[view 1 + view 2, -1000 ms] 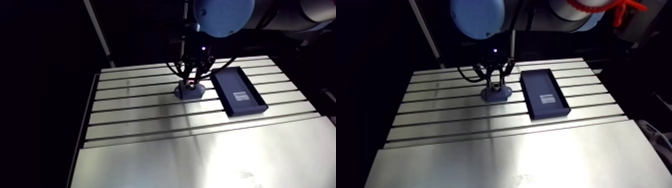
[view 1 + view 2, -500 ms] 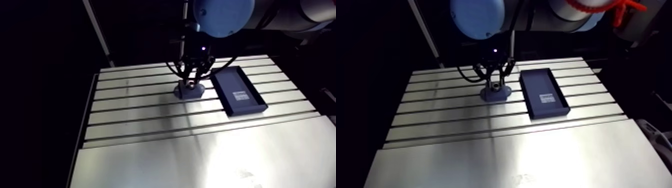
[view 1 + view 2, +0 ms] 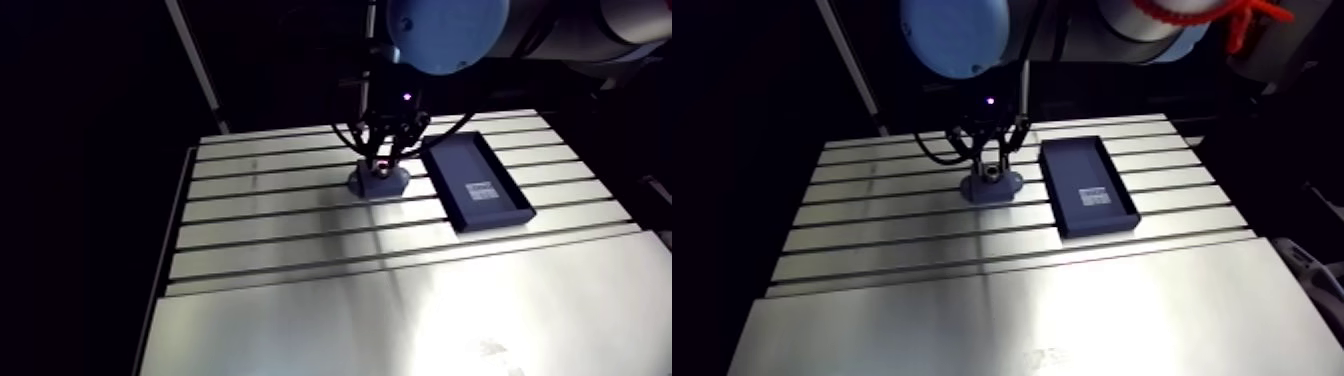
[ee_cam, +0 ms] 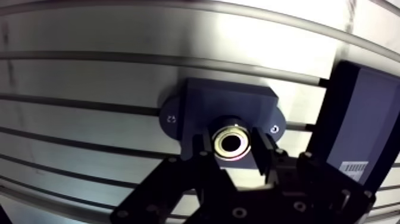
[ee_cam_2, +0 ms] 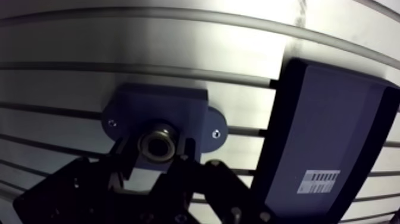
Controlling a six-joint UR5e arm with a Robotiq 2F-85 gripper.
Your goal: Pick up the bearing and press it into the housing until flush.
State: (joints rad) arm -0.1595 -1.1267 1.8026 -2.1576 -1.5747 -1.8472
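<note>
Gripper (image 3: 990, 168) is closed on the bearing (image 4: 232, 142), one finger on each side of its outer ring, holding it right over the middle of the housing (image 4: 221, 102). Everything rests on the slotted table (image 3: 972, 290). A dark tray (image 5: 324, 113) lies at about three o'clock from the housing, just beside it but apart.

The step in hand looks like the press itself. Keep the ring square to the bore and push straight down along its axis, because a tilted ring would likely jam. The fingers flank the ring, so they may meet the block's top before the ring is flush. Finishing might call for letting go and pressing from above. How deep the bearing already sits is hard to tell from this angle.

A white label (image 5: 318, 180) on the tray carries a barcode, with print too small to read. A pale mark (image 4: 172, 118) at the housing's nine o'clock end is likewise illegible. No brand shows.
</note>
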